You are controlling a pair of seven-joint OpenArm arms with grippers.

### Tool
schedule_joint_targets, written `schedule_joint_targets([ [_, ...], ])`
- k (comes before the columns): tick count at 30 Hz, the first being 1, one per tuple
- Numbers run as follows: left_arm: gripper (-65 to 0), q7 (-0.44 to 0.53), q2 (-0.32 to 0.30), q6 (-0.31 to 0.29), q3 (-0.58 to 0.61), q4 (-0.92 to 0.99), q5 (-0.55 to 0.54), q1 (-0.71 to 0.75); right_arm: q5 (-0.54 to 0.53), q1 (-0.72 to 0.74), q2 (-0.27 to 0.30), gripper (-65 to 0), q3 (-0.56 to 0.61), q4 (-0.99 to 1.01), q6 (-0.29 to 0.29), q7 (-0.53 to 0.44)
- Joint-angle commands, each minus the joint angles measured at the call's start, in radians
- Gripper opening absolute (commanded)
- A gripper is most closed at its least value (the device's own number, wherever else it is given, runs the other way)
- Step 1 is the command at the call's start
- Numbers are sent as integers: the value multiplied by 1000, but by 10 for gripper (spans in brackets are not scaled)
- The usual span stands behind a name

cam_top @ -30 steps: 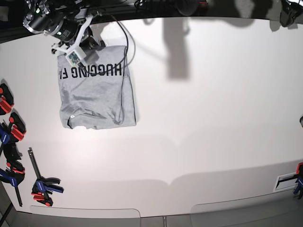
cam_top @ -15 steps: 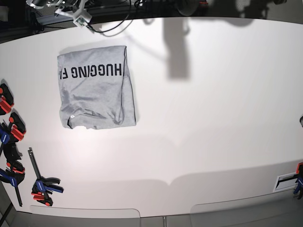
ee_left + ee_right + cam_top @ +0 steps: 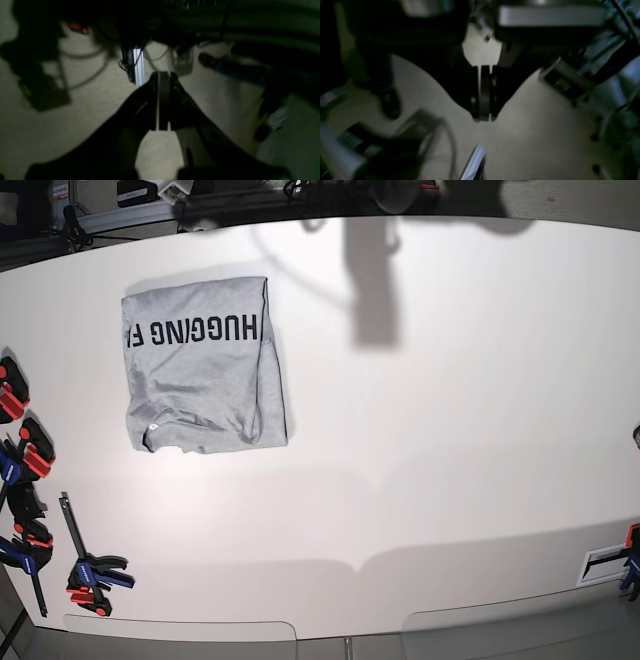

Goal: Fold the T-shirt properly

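Note:
The light grey T-shirt (image 3: pixel 200 370) lies folded into a rough square on the white table (image 3: pixel 430 430) at the far left, black lettering facing up along its far edge. Neither gripper shows in the base view. In the left wrist view my left gripper (image 3: pixel 162 75) is shut and empty, over a dim floor. In the right wrist view my right gripper (image 3: pixel 483 117) is shut and empty, also over the floor away from the table. The shirt is in neither wrist view.
Several red, blue and black clamps (image 3: pixel 30 510) lie along the table's left edge. Another clamp (image 3: pixel 630 565) and a white bracket (image 3: pixel 603 563) sit at the right edge. Dark equipment and cables (image 3: pixel 150 195) stand beyond the far edge.
The right arm, which was over the shirt's far edge a second ago, has pulled back beyond the table's far edge and out of the base view. The shirt has not moved.

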State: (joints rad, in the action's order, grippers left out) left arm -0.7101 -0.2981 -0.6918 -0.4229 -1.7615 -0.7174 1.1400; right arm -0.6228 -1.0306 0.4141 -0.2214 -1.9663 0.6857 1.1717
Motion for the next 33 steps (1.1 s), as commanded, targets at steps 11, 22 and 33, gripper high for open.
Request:
schedule_joint_targets([
  [11,-650,238,-4,-6,239,442,220,-257,89,228,43,-650,298,502,12,-220],
  [22,-650,242,69,-6,241,620,247,-403,182,566,-43,-650,425,964,12,-363],
  [33,-650,371,163,130,241,630,573,-459,301,665,-131,-650,425,1046,-264,-575],
])
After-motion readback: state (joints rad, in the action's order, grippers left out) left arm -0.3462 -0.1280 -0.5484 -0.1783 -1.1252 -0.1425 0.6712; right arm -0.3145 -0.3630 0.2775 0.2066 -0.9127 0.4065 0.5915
